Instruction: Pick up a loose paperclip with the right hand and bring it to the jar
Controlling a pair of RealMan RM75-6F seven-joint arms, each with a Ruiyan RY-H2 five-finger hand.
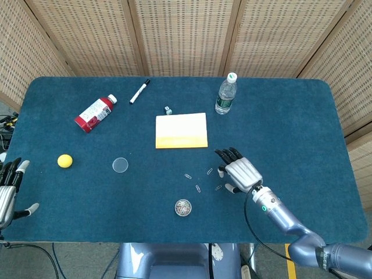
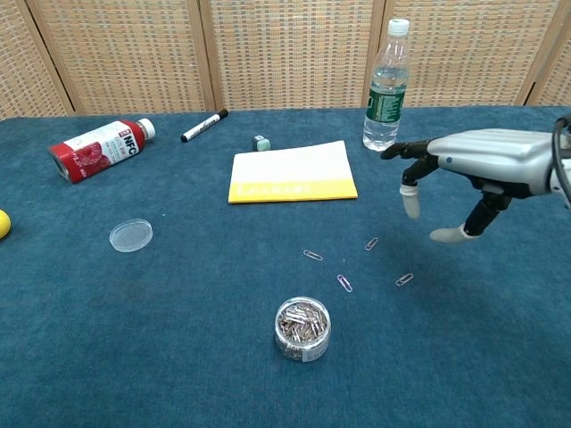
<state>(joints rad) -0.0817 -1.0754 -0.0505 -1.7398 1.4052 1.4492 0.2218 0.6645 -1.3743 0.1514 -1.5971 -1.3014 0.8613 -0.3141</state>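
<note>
Several loose paperclips (image 1: 198, 188) (image 2: 344, 283) lie on the blue cloth in front of the yellow notepad. A small clear jar (image 1: 183, 207) (image 2: 302, 329) full of paperclips stands just nearer the front edge, without a lid. My right hand (image 1: 239, 172) (image 2: 482, 167) hovers open over the rightmost clips, palm down, fingers spread and pointing left; it holds nothing. The clip (image 2: 404, 279) nearest it lies below its thumb. My left hand (image 1: 7, 192) hovers open at the table's front left corner, away from everything.
The jar's clear lid (image 1: 120, 165) (image 2: 131, 235) lies to the left. Further back are a yellow notepad (image 1: 181, 130), a water bottle (image 1: 226, 94), a small eraser (image 1: 168, 110), a marker (image 1: 139, 91) and a red bottle (image 1: 95, 113) on its side. A yellow ball (image 1: 64, 161) sits left.
</note>
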